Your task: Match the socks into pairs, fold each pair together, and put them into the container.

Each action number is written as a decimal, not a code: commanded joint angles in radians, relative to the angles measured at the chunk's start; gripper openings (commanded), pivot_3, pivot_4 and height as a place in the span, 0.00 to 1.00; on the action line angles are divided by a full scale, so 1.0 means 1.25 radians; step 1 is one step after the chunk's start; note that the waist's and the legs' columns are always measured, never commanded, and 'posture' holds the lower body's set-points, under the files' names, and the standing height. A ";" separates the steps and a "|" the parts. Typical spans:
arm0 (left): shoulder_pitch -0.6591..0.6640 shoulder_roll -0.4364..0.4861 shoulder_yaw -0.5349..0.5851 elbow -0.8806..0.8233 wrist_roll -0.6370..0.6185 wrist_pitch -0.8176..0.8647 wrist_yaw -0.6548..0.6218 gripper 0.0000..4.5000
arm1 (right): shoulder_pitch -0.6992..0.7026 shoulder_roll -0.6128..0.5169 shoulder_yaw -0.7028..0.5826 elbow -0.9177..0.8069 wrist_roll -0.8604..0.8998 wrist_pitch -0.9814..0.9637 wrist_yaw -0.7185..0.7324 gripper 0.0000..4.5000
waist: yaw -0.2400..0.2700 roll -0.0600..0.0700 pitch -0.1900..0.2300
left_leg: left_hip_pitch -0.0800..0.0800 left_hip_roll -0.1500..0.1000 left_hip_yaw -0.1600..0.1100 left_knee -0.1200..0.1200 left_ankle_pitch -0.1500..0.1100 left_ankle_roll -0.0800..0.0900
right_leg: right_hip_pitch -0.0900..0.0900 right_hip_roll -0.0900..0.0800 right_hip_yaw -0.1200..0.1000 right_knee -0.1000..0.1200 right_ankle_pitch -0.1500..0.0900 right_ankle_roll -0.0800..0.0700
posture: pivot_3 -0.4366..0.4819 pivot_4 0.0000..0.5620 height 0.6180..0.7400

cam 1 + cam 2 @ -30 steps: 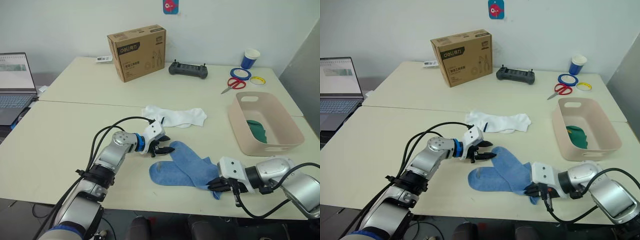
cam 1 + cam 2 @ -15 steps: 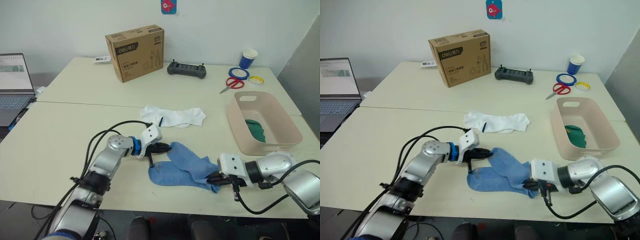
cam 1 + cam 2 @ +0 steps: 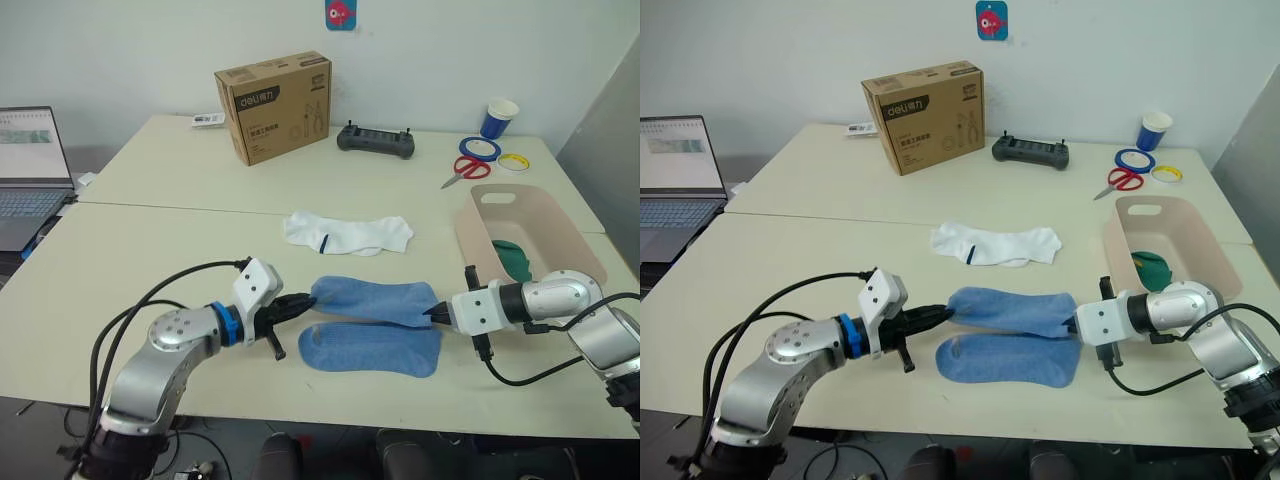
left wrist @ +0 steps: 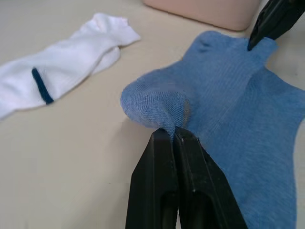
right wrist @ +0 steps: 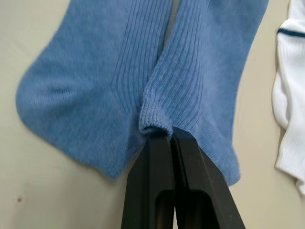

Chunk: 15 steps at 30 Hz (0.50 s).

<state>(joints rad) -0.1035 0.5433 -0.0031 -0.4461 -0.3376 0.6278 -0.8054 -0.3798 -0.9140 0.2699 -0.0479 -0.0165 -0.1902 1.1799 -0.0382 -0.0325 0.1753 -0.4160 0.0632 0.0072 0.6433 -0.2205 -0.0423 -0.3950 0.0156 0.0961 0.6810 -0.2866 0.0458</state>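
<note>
Left eye view: surface (image 3: 130, 250) carries all items. Container (image 3: 560, 240), pale pink, sits just beyond the right tool (image 3: 438, 314); a dark green sock (image 3: 515, 258) lies inside it. Upper light blue sock (image 3: 372, 298) is stretched between both tools: left tool (image 3: 302, 303) is clamped on its toe end, right tool is pinched tight on its cuff. Second light blue sock (image 3: 370, 348) lies flat just nearer than the held one, between the tools. White socks (image 3: 348, 233) lie beyond the left tool, apart from the blue ones.
</note>
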 commanded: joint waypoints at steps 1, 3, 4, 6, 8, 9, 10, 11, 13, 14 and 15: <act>0.048 -0.011 -0.015 -0.071 -0.012 0.019 0.044 0.01 | 0.008 0.000 -0.011 0.003 0.030 -0.018 0.030 0.00 | 0.002 0.000 0.000 | 0.000 0.000 0.000 0.000 0.000 0.000 | 0.000 0.000 0.000 0.000 0.000 0.000 | 0.48 0.27 1.00; 0.058 -0.025 -0.033 -0.075 -0.009 0.013 0.065 0.01 | 0.017 0.002 -0.009 0.012 0.032 -0.029 0.040 0.00 | 0.004 0.000 0.000 | 0.000 0.000 0.000 0.000 0.000 0.000 | 0.000 0.000 0.000 0.000 0.000 0.000 | 0.48 0.27 1.00; 0.062 -0.032 -0.039 -0.072 -0.008 0.008 0.073 0.01 | 0.022 0.006 -0.009 0.015 0.035 -0.026 0.043 0.00 | 0.004 0.000 0.000 | 0.000 0.000 0.000 0.000 0.000 0.000 | 0.001 0.000 0.000 0.000 0.000 0.000 | 0.48 0.27 1.00; 0.073 -0.032 -0.052 -0.067 0.000 -0.004 0.079 0.01 | 0.030 0.015 -0.009 0.022 0.042 -0.016 0.047 0.00 | 0.005 0.000 0.000 | 0.001 0.000 0.000 0.001 0.000 0.000 | 0.002 -0.001 0.000 0.000 0.000 0.000 | 0.48 0.27 1.00; 0.082 -0.023 -0.057 -0.064 0.003 -0.010 0.078 0.00 | 0.036 0.018 -0.013 0.025 0.048 -0.007 0.049 0.10 | 0.004 0.000 0.000 | 0.001 0.000 0.000 0.001 0.000 0.000 | 0.002 0.000 0.000 0.000 0.000 0.000 | 0.48 0.27 1.00; 0.088 -0.013 -0.059 -0.062 0.009 -0.020 0.074 0.05 | 0.039 0.019 -0.020 0.026 0.049 -0.004 0.045 0.15 | 0.003 0.000 0.000 | 0.002 0.000 0.000 0.000 0.000 0.000 | 0.002 0.000 0.000 0.000 0.000 -0.001 | 0.48 0.27 1.00; 0.091 -0.006 -0.060 -0.060 0.012 -0.027 0.071 0.10 | 0.042 0.019 -0.025 0.026 0.048 -0.002 0.041 0.22 | 0.003 0.000 0.000 | 0.001 0.000 0.000 0.000 0.000 0.000 | 0.002 0.000 0.000 0.000 0.000 -0.001 | 0.48 0.27 1.00; 0.097 0.008 -0.049 -0.065 -0.001 -0.023 0.056 0.14 | 0.054 0.013 -0.043 0.022 0.055 -0.003 0.033 0.29 | 0.003 0.000 0.000 | 0.002 0.000 0.000 0.000 0.000 0.000 | 0.002 0.000 0.000 0.000 0.000 -0.001 | 0.48 0.27 1.00; 0.102 0.027 -0.028 -0.063 -0.011 -0.025 0.050 0.27 | 0.076 0.000 -0.072 0.014 0.066 -0.007 0.024 0.44 | 0.004 0.000 0.000 | 0.002 0.000 0.000 0.000 0.000 0.000 | 0.002 0.000 0.000 0.000 -0.001 -0.001 | 0.48 0.27 1.00; 0.103 0.033 -0.019 -0.061 -0.009 -0.030 0.053 0.34 | 0.087 -0.006 -0.084 0.007 0.070 -0.008 0.021 0.52 | 0.005 0.000 0.000 | 0.002 0.000 0.000 0.000 0.000 0.000 | 0.002 0.000 0.000 0.000 -0.001 -0.002 | 0.48 0.27 1.00; 0.113 0.055 0.010 -0.054 -0.019 -0.043 0.032 0.41 | 0.112 -0.017 -0.112 -0.016 0.094 0.008 0.021 0.60 | 0.005 0.000 0.000 | 0.002 0.000 0.000 0.000 0.000 0.000 | 0.002 0.000 0.000 0.000 -0.001 -0.002 | 0.48 0.27 1.00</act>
<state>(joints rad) 0.0327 0.5868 -0.0497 -0.4974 -0.3389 0.6064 -0.7426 -0.2550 -0.9091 0.1932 -0.0163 0.0600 -0.1856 1.2148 -0.0322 -0.0320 0.1756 -0.4141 0.0629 0.0076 0.6436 -0.2205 -0.0423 -0.3927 0.0149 0.0962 0.6809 -0.2877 0.0436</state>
